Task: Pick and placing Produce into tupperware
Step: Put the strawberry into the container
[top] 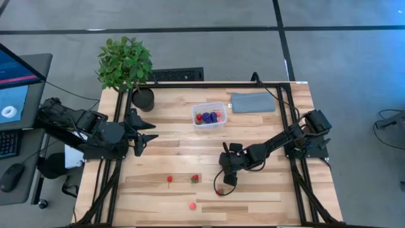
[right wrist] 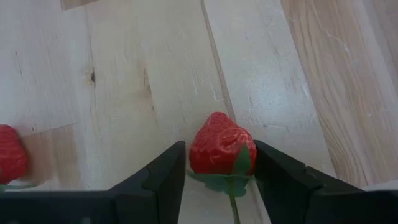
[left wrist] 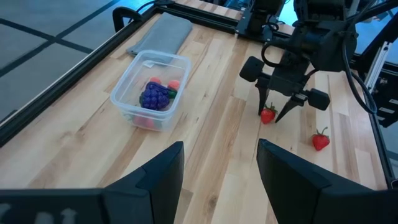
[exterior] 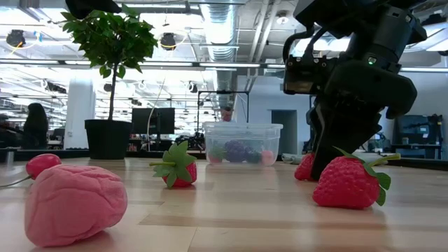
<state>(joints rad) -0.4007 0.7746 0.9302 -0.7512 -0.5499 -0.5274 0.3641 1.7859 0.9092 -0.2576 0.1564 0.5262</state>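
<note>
Near the front of the table, the right gripper (top: 221,188) points down over a strawberry (right wrist: 219,148) that lies on the wood between its two fingers (right wrist: 158,180). The fingers stand apart, one on each side of the fruit, close to it but not clamped on it. The low view shows the same gripper (exterior: 329,164) standing down at the tabletop among loose fruit.

Four more loose pieces lie on the front half of the table: a small red round piece (top: 169,179), a second strawberry (top: 195,178) just beside it, a third strawberry just in front of the right gripper, and a pink piece (top: 192,206) nearer the front edge.

Farther back, near the middle of the table, sits one clear plastic box (top: 209,116) with low walls. It holds a dark purple piece (left wrist: 154,96) and some small red pieces whose number I cannot tell. One flat grey pad (top: 253,102) lies just beside the box.

At the left side, the left gripper (top: 147,132) waits above the table, fingers apart and holding nothing. One potted plant (top: 126,63) stands at the back left corner.
</note>
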